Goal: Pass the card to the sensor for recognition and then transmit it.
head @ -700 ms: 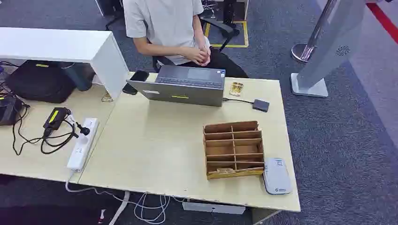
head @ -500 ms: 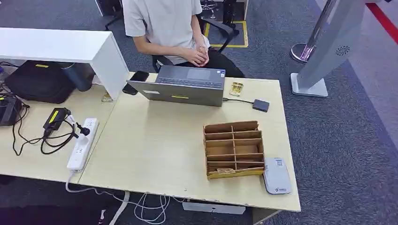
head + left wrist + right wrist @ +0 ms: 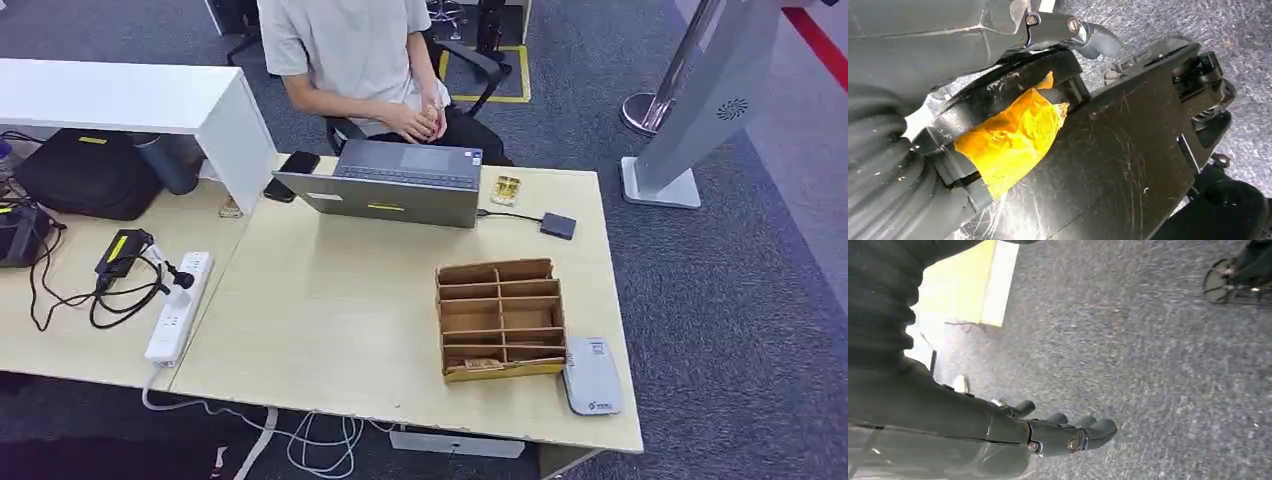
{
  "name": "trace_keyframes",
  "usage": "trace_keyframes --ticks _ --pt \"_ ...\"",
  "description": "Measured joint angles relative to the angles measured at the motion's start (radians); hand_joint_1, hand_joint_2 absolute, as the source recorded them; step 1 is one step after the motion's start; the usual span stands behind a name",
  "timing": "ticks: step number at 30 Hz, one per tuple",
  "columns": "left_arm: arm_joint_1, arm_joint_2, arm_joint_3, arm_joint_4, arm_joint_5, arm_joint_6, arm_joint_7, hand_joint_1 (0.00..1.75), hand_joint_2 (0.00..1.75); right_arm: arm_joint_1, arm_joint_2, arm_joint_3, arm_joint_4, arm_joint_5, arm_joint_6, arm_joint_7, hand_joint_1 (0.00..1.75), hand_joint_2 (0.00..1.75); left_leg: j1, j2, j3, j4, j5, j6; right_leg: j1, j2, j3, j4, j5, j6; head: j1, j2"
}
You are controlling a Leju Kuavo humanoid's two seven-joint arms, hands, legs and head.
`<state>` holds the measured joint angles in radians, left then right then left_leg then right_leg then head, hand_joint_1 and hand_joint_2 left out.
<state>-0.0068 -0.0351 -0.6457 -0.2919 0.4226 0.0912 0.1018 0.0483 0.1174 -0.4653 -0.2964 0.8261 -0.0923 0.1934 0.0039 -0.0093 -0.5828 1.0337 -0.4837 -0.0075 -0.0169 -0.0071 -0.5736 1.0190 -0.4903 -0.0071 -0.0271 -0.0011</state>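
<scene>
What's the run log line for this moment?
phase: not started | card: in organizer near slot | reader: beside organizer | right hand: hanging, holds nothing

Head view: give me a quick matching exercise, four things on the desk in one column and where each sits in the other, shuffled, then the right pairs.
Things:
1. wooden divider box
2. grey card reader
3. laptop
4. white power strip

Places:
A. at the desk's far edge, in front of the seated person
B. on the left desk, among black cables
C. at the near right corner, right beside the box
D. right half of the desk, a card lying in its nearest row

Pairs: 1-D, 2-C, 3-A, 4-B
</scene>
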Motion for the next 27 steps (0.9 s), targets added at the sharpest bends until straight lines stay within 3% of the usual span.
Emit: trace_keyframes --ticks 1,4,10,21,27 --pt "-0.002 0.000 -0.008 0.002 0.006 0.001 0.002 0.00 1.75 -0.001 0.003 -0.007 0.002 0.012 0.000 0.003 0.00 1.75 0.000 0.000 0.000 0.000 0.000 0.000 0.000 0.000 0.000 0.000 0.000 0.000 0.000 0.000" --pt "-0.060 -0.009 -0.203 0.048 0.139 0.028 0.034 0.00 1.75 -0.036 0.043 -0.167 0.039 0.272 -0.029 0.067 0.00 1.75 -0.003 -0.002 0.001 0.000 0.001 0.002 -0.003 -0.002 0.001 0.000 -0.001 0.001 0.000 0.000" --pt "-0.093 -0.019 -0.334 0.080 0.216 0.044 0.054 0.00 1.75 -0.054 0.067 -0.255 0.060 0.421 -0.045 0.103 0.00 1.75 -0.003 -0.003 0.001 0.000 0.001 0.003 -0.004 -0.002 0.002 0.000 -0.001 0.001 0.000 0.000" --pt "-0.139 -0.051 -0.523 0.140 0.358 0.074 0.085 0.00 1.75 -0.083 0.101 -0.396 0.094 0.691 -0.071 0.168 0.00 1.75 -0.003 -0.003 0.002 0.000 0.001 0.003 -0.004 -0.002 0.003 0.000 -0.001 0.001 0.000 0.000" --pt "-0.148 -0.057 -0.570 0.148 0.372 0.079 0.088 0.00 1.75 -0.087 0.106 -0.421 0.098 0.717 -0.073 0.173 0.00 1.75 -0.003 -0.003 0.002 0.000 0.001 0.003 -0.004 -0.002 0.003 0.000 -0.001 0.001 0.000 0.000"
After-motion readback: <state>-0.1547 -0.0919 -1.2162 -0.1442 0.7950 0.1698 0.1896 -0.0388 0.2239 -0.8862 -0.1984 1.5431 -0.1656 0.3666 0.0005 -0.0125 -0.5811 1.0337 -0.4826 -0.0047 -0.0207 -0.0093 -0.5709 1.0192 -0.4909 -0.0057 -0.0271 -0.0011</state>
